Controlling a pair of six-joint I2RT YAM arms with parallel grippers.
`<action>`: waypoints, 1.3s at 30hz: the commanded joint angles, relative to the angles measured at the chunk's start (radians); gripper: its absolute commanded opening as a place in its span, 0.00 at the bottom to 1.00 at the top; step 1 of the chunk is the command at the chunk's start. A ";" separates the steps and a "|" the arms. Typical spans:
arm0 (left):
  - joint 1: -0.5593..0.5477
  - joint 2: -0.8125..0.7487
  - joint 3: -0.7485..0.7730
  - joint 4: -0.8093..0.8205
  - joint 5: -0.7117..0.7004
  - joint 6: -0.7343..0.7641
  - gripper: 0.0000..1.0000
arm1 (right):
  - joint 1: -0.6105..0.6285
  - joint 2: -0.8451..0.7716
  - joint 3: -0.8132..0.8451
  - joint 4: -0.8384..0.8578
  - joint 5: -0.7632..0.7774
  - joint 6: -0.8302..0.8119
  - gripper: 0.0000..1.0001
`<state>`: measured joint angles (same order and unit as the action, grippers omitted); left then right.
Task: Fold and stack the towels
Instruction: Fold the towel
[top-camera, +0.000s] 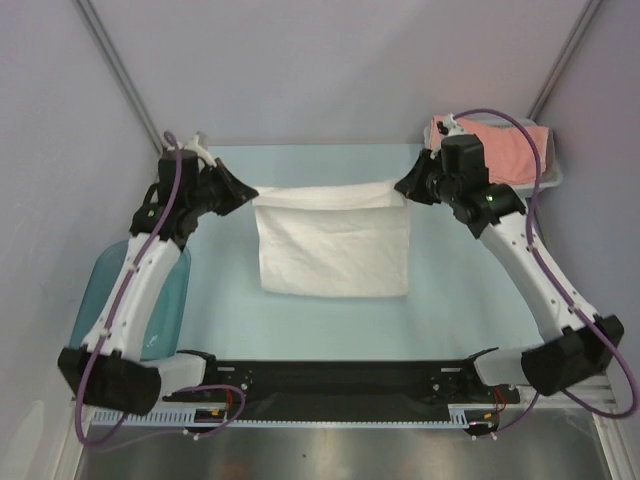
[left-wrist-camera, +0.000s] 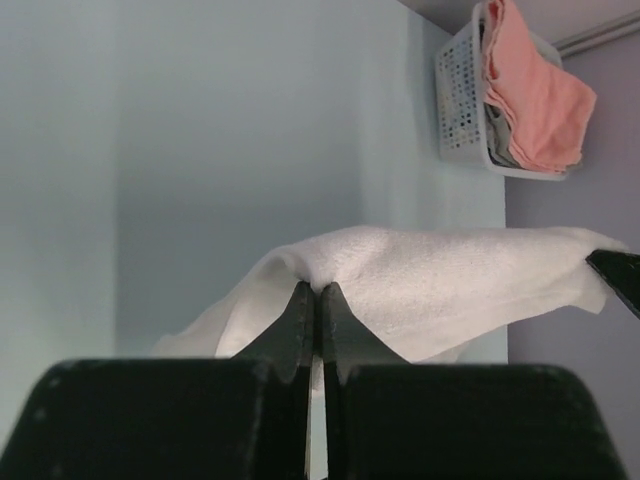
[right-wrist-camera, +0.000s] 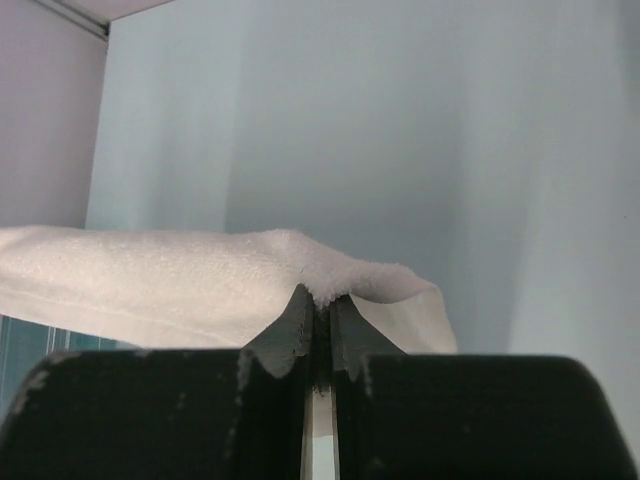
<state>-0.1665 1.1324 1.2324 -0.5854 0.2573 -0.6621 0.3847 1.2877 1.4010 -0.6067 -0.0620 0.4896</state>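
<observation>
We see soft, even light from above on the pale table (top-camera: 470, 300), only faint shadow beside the white towel (top-camera: 335, 245), dull sheen on the metal ledge (top-camera: 330, 455) nearest us, our wrist views dimmer, close black foreground soft

No text, label or number is legible anywhere, though fine print may be too small.

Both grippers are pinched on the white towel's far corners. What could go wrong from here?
1. Slip: the left gripper and right gripper each bite only a thin bit of the white towel edge, which is stretched taut between them. Pulling further apart could tug a corner free.
2. Bump: the right gripper is close to the mesh basket holding the salmon-pink towel. Swinging back might knock it.
</observation>
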 joint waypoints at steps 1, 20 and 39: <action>0.013 0.137 0.151 0.104 -0.012 0.016 0.00 | -0.046 0.103 0.129 0.114 -0.041 -0.051 0.00; 0.010 -0.132 -0.661 0.259 0.013 -0.045 0.16 | 0.043 -0.043 -0.537 0.254 -0.085 0.065 0.07; -0.025 0.267 -0.191 0.363 0.164 0.018 0.41 | -0.033 0.211 -0.279 0.405 -0.203 0.058 0.36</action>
<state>-0.1715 1.2648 0.9306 -0.3134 0.3138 -0.6720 0.3531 1.3102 1.0119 -0.3557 -0.1219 0.5285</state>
